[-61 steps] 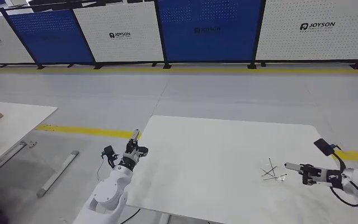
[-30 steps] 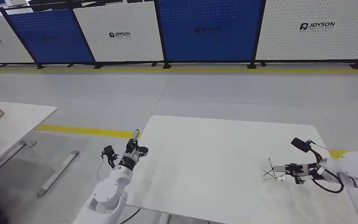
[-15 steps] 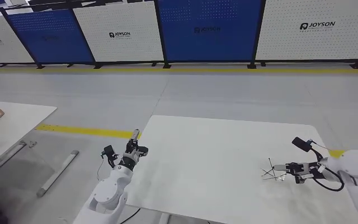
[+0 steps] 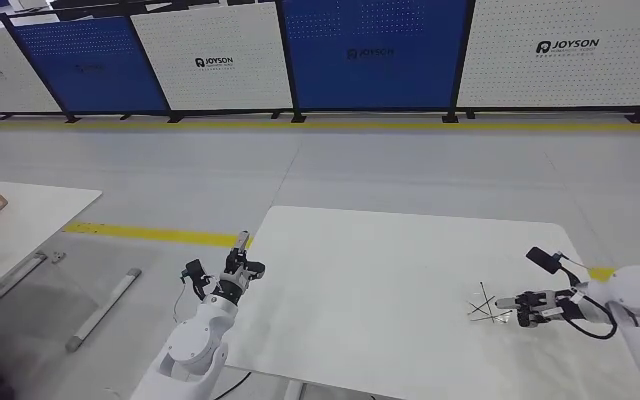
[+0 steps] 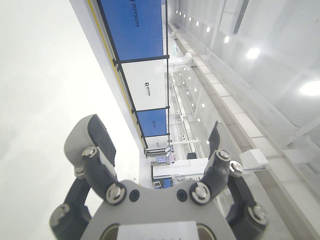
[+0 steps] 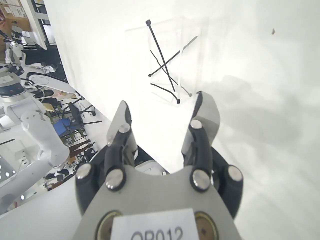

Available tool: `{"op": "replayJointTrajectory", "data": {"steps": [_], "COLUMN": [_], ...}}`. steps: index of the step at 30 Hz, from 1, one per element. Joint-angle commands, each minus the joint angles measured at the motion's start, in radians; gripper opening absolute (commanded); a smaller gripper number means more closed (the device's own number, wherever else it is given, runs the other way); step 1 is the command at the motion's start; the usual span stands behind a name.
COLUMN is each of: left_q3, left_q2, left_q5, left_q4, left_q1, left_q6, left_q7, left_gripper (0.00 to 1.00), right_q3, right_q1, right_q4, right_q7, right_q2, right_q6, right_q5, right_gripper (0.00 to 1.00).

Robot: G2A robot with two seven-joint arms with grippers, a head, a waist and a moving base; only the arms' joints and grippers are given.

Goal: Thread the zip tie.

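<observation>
Right wrist view first: the right gripper (image 6: 162,101) is seen nearest, its two fingers held moderately apart with nothing gripped between them. Just beyond the fingertips, a few black zip ties (image 6: 163,63) are found lying crossed over one another inside a clear box (image 6: 155,24), which is set on the white table (image 6: 250,51). The nearest heads of the ties are seen close to one fingertip, but whether they are touched cannot be made out.

From the top view, the right gripper (image 4: 512,306) is placed low over the table (image 4: 380,290) near its right side, pointed toward the zip ties (image 4: 484,303) and just beside them. The left gripper (image 4: 241,240) is found at the table's left edge, well apart from the ties, and is pointed away from the robot.

From the left wrist view, the left gripper (image 5: 155,123) is shown with its fingers spread wide and nothing held. The table (image 5: 37,51) is seen alongside it. Farthest off, a row of blue and white partition panels (image 5: 140,38) is lined up behind a yellow floor line (image 5: 100,33); the same panels (image 4: 375,55) are seen across the far end of the floor from above.
</observation>
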Motion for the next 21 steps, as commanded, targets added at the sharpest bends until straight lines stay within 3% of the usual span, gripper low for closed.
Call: {"op": "replayJointTrajectory", "data": {"steps": [1,12,19,21], "left_q3": [0.0,0.0,0.0,0.0], "left_q2": [0.0,0.0,0.0,0.0], "left_q5": [0.0,0.0,0.0,0.0], "left_q4": [0.0,0.0,0.0,0.0], "left_q1": [0.0,0.0,0.0,0.0], "left_q6": [0.0,0.0,0.0,0.0], "left_q7": [0.0,0.0,0.0,0.0], "left_gripper": [1.0,1.0,1.0,1.0], "right_q3": [-0.005,-0.047,-0.073,-0.079], "right_q1": [0.005,0.043,0.065,0.071], "right_q4": [0.016,0.062,0.086,0.095], "right_q7": [0.0,0.0,0.0,0.0], "right_q2": [-0.001,-0.01,-0.018,-0.019], "right_q6": [-0.001,0.036,0.048,0.046], "right_q5": [0.001,-0.003,-0.001,0.001], "right_gripper": [0.29,0.21,0.23,0.19]}}
